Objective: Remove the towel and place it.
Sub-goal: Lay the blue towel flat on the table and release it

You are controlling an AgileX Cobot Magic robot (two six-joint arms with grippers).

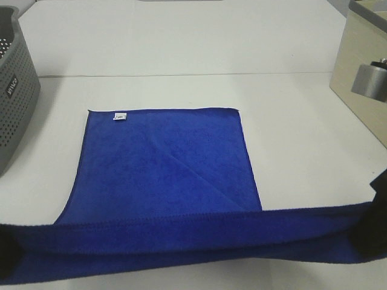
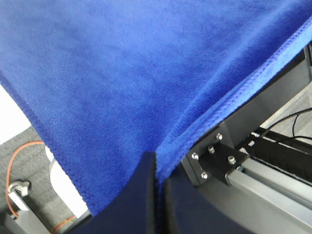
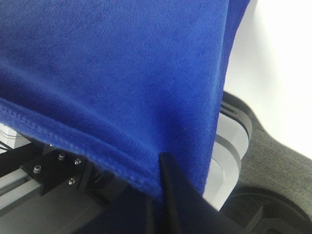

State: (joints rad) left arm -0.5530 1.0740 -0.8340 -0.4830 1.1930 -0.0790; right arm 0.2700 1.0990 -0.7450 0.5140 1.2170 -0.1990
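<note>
Stretched side to side nearest us is the front edge of the towel [image 1: 169, 181], pinched at its ends by the left gripper [image 2: 157, 171] and right gripper [image 3: 164, 171], both clamped tight on it, while the rest lies flat on the table [image 1: 296, 127] straight ahead of both.

Plush matt microfibre towel [image 1: 169, 175], perforated grey plastic basket [image 1: 15, 90], smooth white table [image 1: 290, 139]
</note>
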